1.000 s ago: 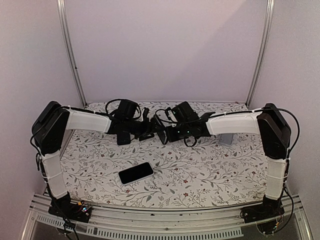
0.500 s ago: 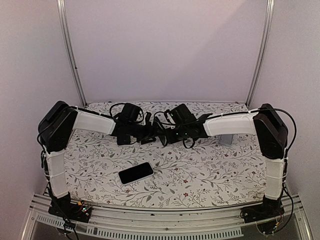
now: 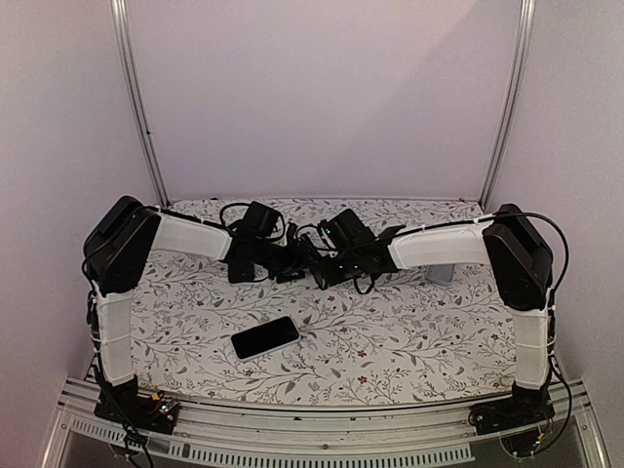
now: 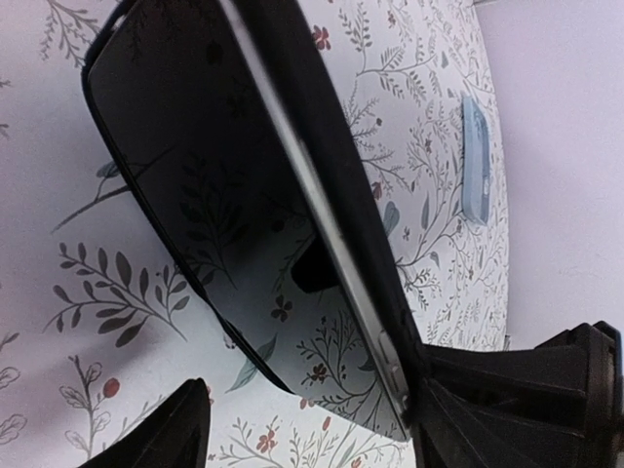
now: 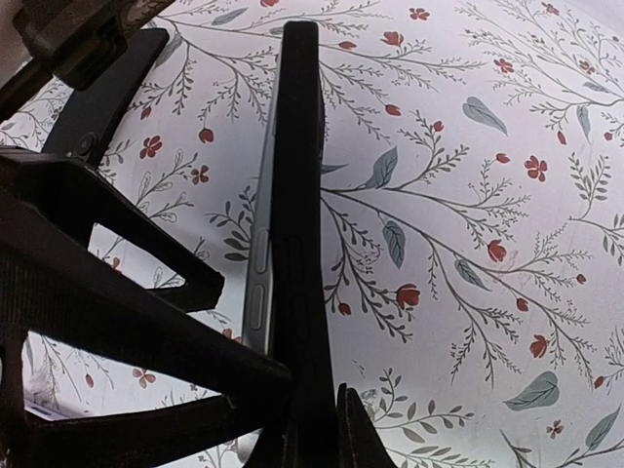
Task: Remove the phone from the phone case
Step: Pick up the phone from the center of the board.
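The phone (image 4: 224,195) has a dark glossy screen and a silver edge (image 5: 258,292). It sits partly in a black phone case (image 5: 295,195), held upright above the floral tablecloth at mid-back (image 3: 305,255). My right gripper (image 5: 307,429) is shut on the case's edge. My left gripper (image 4: 336,419) is open and straddles the phone: its right finger (image 4: 507,409) rests against the case (image 4: 322,127), while its left finger (image 4: 185,429) stands clear of the screen. In the top view the two grippers meet, left (image 3: 283,261) and right (image 3: 324,265).
A second dark phone (image 3: 265,337) lies flat on the cloth near the front, left of centre. A grey slab (image 3: 441,270) lies at the right back, also in the left wrist view (image 4: 473,161). Metal posts and walls enclose the back.
Both arms have shifted slightly: the left shoulder moved right and the right arm leftward. The grippers have stayed together around the cased phone.
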Motion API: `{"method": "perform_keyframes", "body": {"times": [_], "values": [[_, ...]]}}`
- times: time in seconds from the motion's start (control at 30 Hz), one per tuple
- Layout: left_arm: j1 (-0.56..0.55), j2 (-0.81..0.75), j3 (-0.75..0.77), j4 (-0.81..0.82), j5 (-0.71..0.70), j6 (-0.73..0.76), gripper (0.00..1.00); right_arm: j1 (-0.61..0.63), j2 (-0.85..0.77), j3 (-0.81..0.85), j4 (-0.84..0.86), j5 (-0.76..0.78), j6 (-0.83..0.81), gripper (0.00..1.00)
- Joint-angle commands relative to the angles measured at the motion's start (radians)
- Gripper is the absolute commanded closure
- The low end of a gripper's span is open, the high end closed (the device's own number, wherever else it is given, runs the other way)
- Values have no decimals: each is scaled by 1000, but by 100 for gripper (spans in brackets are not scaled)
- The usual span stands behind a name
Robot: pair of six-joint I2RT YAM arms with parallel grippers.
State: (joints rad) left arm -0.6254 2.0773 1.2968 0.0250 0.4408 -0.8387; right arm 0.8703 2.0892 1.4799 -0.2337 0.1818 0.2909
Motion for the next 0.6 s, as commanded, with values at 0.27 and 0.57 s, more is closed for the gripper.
{"method": "perform_keyframes", "body": {"times": [0.27, 0.57], "values": [[-13, 47, -4, -134, -54, 24, 36, 22, -5, 40, 64, 68, -9, 100], [-8, -10, -85, -121, -75, 20, 44, 7, -12, 37, 64, 48, 6, 100]]}}
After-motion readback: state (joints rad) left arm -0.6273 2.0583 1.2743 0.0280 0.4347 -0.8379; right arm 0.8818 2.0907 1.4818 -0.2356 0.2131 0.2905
